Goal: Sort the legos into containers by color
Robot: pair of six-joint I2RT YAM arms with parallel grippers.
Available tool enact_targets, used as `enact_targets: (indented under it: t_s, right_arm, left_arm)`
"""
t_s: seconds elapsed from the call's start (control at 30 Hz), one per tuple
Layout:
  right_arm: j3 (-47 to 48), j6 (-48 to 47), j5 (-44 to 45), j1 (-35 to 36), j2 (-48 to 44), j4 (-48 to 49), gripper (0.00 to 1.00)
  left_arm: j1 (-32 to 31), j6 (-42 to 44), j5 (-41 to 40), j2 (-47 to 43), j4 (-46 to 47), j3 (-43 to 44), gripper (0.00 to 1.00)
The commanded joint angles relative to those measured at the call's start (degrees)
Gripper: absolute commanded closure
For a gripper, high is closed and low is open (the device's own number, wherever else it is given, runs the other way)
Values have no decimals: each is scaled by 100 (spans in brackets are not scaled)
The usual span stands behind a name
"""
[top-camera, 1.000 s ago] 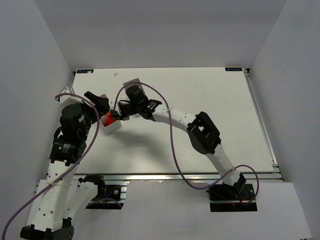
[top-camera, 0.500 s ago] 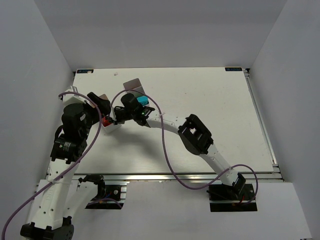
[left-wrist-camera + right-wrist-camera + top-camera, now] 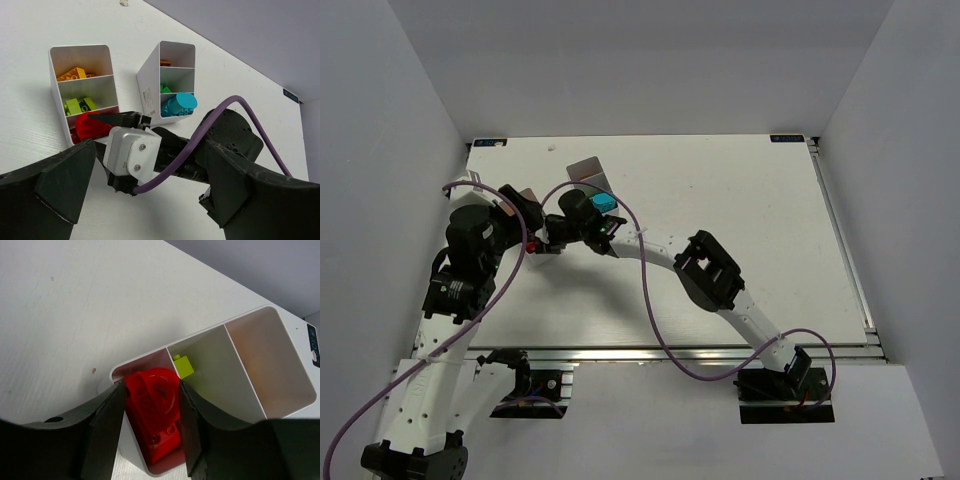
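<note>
Change: the right arm's [image 3: 705, 270] elbow has drifted leftward in the overhead view; the teal round piece [image 3: 605, 203] in the second bin [image 3: 147, 90], covered a second ago, now shows
Right claw [image 3: 150, 389]: reached far across, tilted down; fingers hug the red lego [image 3: 152, 410] at the mouth of the white bin's [image 3: 280, 365] end compartment; pinching or released, cannot tell
Left claw [image 3: 150, 150]: spread wide, hovering just beside
Room: both bins sit toward the desk's [image 3: 740, 190] upper left, near its left edge; broad white surface to the right

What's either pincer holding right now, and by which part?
The right pincer has a red studded plastic piece between its fingers in the end compartment of the white plastic bin; whether it is still gripping the piece or has let go can't be told. The left pincer is open and empty.
</note>
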Motion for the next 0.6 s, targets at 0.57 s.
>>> enact_targets:
  t_s: [0.57]
  right_arm:
    - [-1416, 1419, 400, -292, -1704, 1227, 46]
  left_arm:
    - [28, 215, 6, 11, -19, 356, 2]
